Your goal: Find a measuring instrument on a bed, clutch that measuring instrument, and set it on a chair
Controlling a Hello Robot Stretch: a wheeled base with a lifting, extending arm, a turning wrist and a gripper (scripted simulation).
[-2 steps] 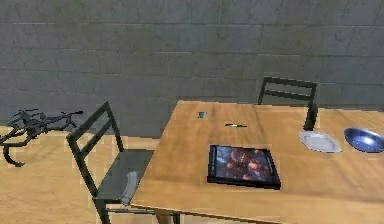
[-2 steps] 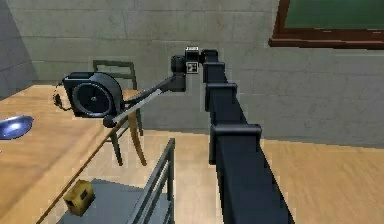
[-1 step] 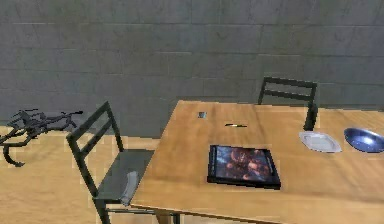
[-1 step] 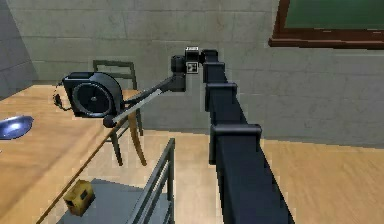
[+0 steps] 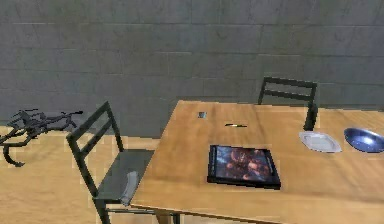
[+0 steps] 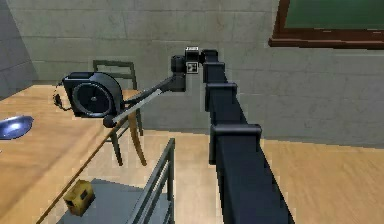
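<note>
Holding a round, dark, disc-like measuring instrument point(image 6: 90, 96), the hand point(image 6: 112, 118), apparently clear of the wooden table point(image 6: 45, 150)

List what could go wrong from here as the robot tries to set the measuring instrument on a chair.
1. The round dark thing at the pincer's far end looks nearer the table than the chair seat; let go here, it might land on the table instead.
2. A small yellow thing lies on that seat and could be knocked off when something is set down there.
</note>
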